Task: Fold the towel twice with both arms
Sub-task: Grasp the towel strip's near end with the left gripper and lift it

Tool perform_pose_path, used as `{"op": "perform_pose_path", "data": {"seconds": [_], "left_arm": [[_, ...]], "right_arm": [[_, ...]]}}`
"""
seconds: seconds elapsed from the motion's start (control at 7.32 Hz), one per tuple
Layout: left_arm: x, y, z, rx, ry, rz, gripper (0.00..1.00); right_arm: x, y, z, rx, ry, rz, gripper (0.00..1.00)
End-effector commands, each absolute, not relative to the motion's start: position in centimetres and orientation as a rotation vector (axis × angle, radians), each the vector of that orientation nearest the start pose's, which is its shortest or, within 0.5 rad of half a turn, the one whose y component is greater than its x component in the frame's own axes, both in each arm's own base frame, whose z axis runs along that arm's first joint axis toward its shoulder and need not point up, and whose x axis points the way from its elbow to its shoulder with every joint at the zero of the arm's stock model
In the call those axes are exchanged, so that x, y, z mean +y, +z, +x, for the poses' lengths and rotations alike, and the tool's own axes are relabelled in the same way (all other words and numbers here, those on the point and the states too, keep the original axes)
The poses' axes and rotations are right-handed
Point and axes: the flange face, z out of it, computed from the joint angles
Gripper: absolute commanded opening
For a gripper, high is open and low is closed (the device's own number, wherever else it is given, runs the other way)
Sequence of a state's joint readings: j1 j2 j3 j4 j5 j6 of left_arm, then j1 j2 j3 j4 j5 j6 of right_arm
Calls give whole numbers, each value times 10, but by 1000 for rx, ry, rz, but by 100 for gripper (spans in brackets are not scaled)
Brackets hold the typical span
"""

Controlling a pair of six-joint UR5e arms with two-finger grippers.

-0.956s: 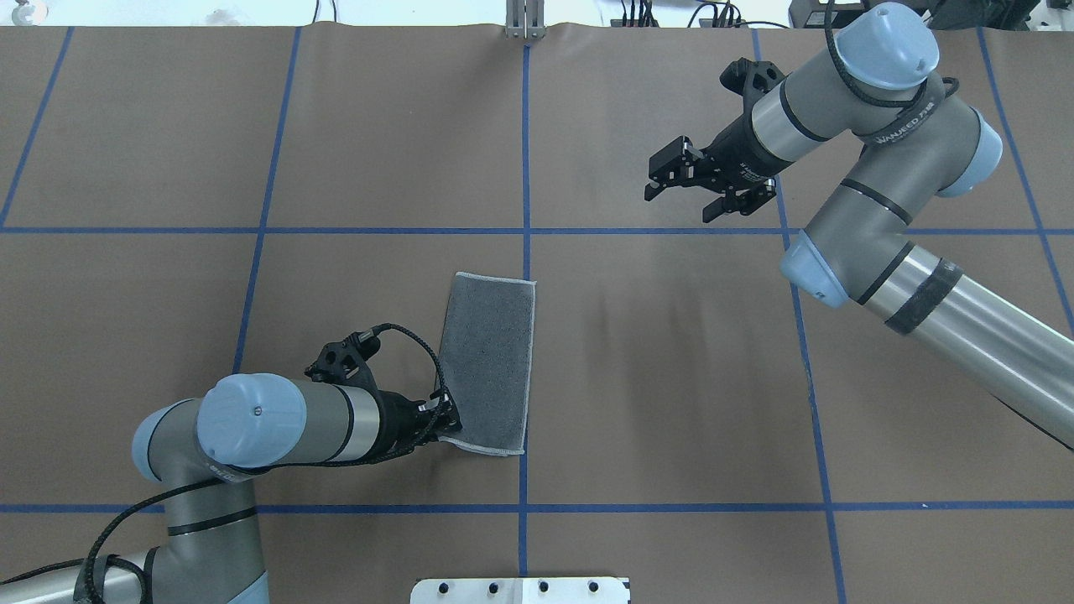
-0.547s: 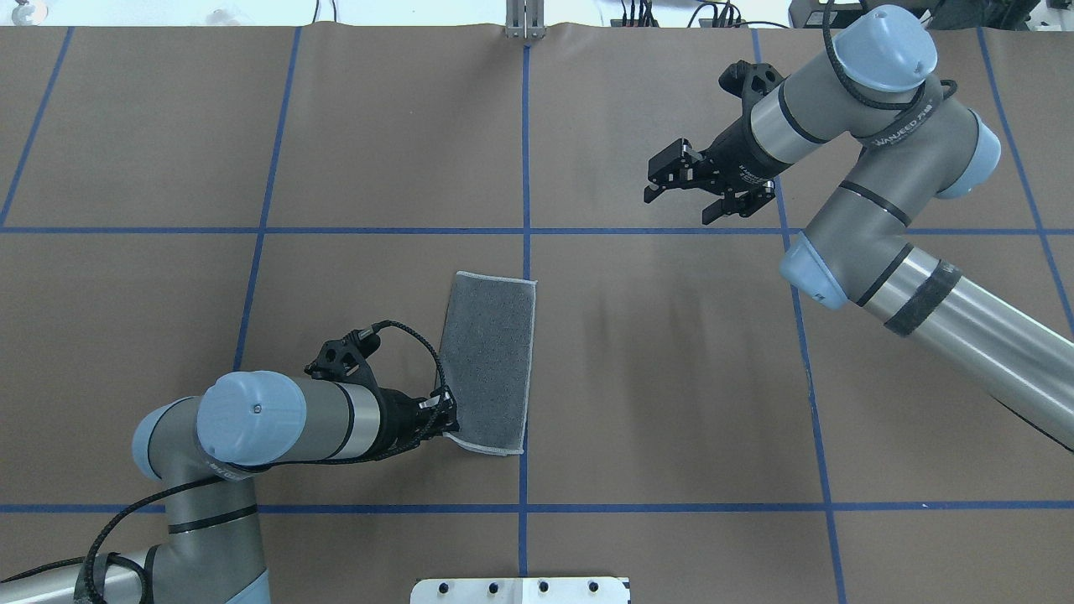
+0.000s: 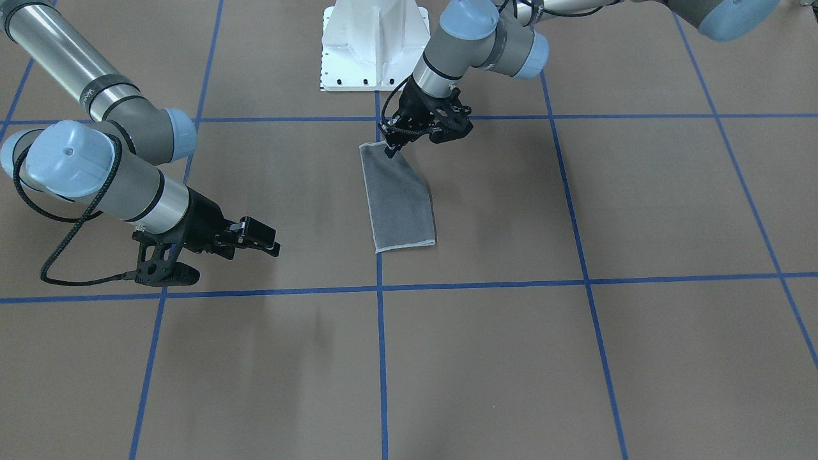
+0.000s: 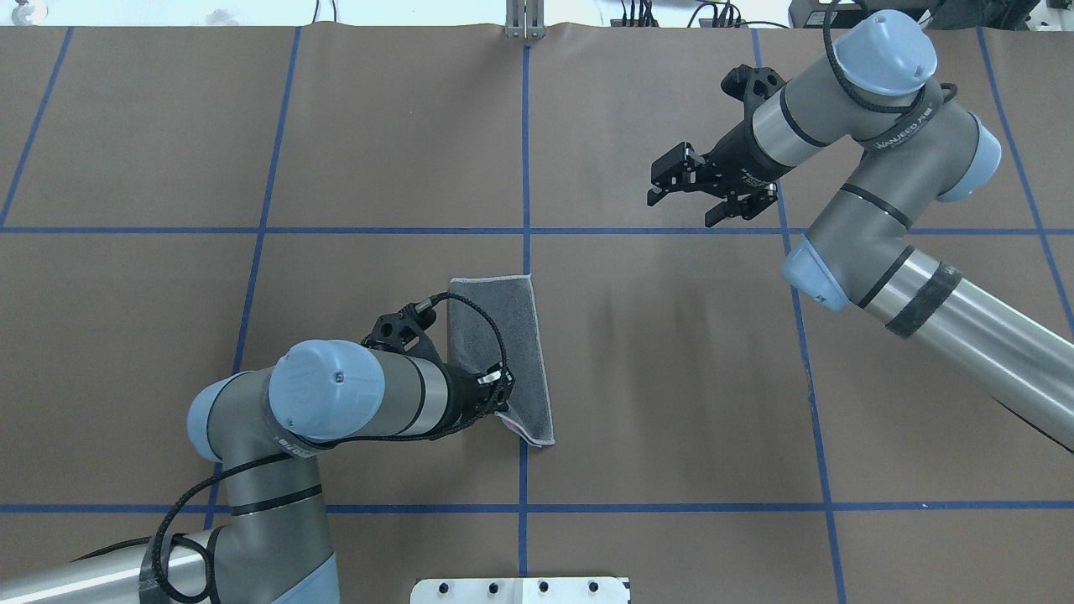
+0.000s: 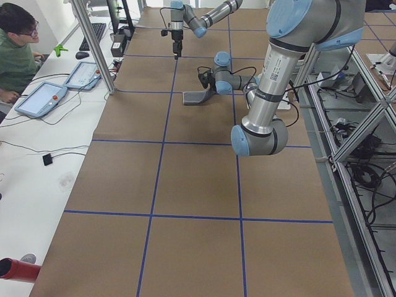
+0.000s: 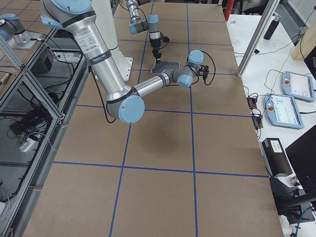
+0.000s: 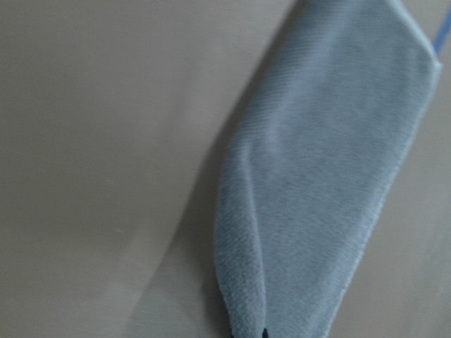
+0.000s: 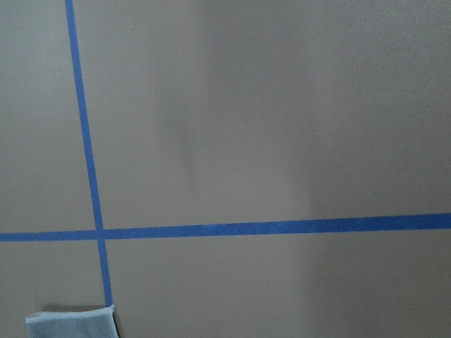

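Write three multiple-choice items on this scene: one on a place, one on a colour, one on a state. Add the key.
1. Where does the left gripper grip the towel?
A. at its far edge
B. at its middle
C. at its end nearest the robot

2. What colour is the towel's upward face?
A. grey
B. green
C. yellow

3. What state is the right gripper in?
A. shut on the towel
B. open, holding nothing
C. shut on a cable

Key:
1 C: in the overhead view the gripper pinches the towel's near end, which is raised.
2 A: grey terry faces up in the overhead and front-facing views, with only a pale hem at the edges.
3 B: its jaws stand apart with nothing between them, well away from the towel.
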State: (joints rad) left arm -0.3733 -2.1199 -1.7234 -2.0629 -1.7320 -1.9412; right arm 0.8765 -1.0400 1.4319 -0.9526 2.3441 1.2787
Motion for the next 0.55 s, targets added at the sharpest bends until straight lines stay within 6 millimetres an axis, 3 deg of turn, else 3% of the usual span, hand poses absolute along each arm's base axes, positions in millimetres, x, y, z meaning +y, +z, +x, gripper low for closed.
{"op": "perform_pose_path", "data": {"seconds": [0.0, 0.14, 0.41], "left_arm": [[-397, 229, 543, 1177, -634, -100, 0], [-415, 231, 532, 1176, -663, -83, 0], [-430, 232, 521, 1176, -691, -69, 0]], "right_arm": [[-572, 333, -394, -1179, 124, -60, 100], [-572, 333, -394, -1179, 121, -58, 100], [-572, 333, -394, -1177, 123, -56, 100]]}}
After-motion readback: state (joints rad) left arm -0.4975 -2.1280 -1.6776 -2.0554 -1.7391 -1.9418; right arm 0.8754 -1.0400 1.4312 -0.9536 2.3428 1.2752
